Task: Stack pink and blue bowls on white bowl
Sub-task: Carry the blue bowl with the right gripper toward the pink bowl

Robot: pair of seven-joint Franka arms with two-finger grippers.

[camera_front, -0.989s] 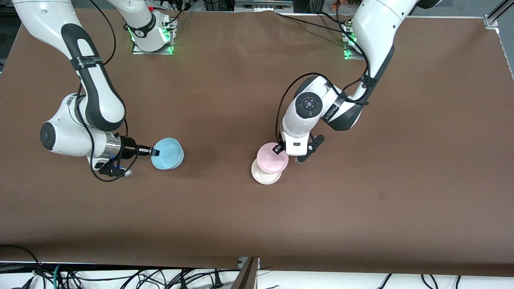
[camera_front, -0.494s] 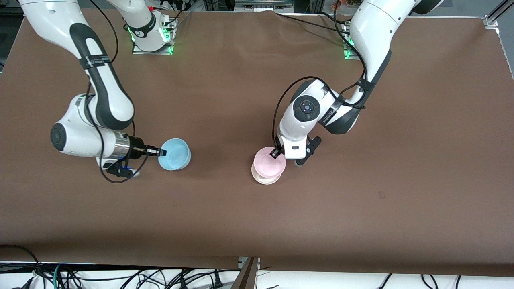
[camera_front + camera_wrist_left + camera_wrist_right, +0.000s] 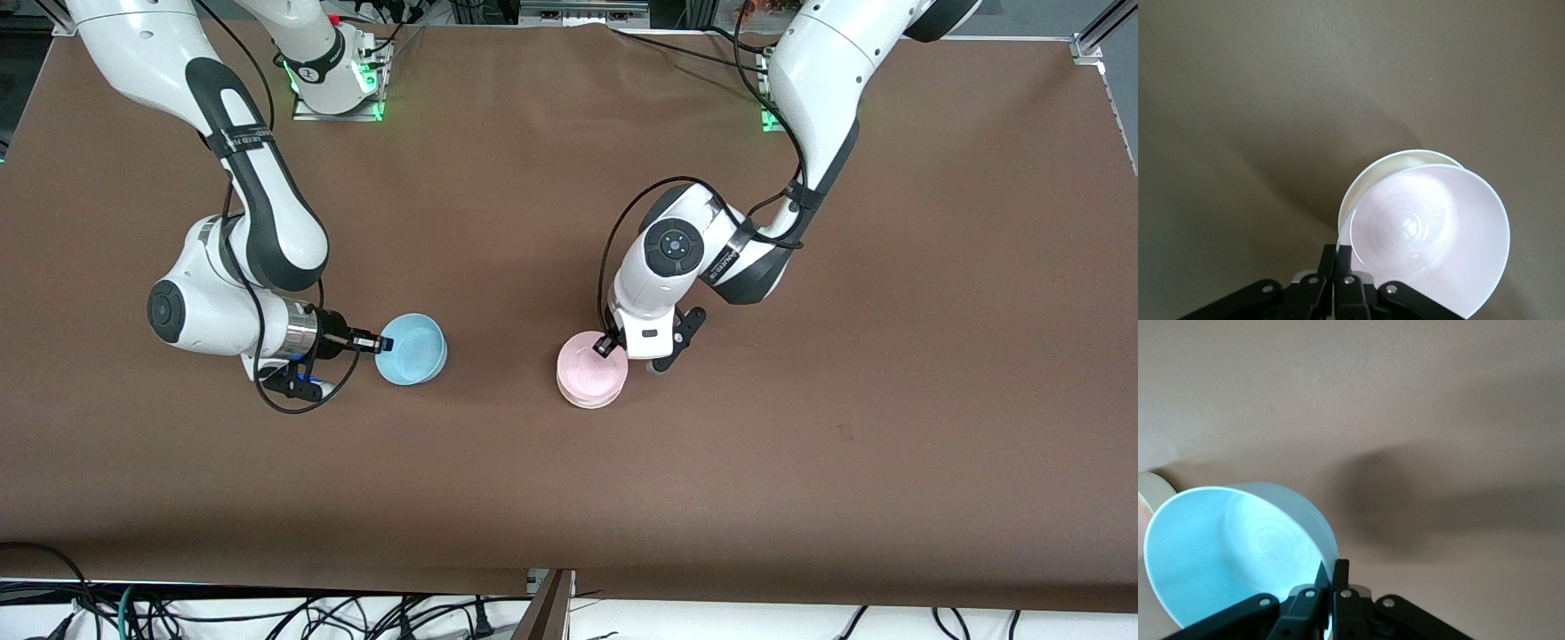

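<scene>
The pink bowl is almost squarely over the white bowl, of which only a thin rim shows. I cannot tell whether it rests fully inside. My left gripper is shut on the pink bowl's rim. In the left wrist view the pink bowl covers most of the white bowl, with the left gripper pinching its edge. My right gripper is shut on the rim of the blue bowl, which is upright toward the right arm's end of the table. In the right wrist view the right gripper clamps the blue bowl.
The brown table stretches wide around both bowls. The two arm bases stand along the table edge farthest from the front camera. Cables hang below the table edge nearest that camera.
The left gripper carried the pink bowl over the white bowl until it nearly hides it. The right arm moved the blue bowl toward the stacked bowls.
</scene>
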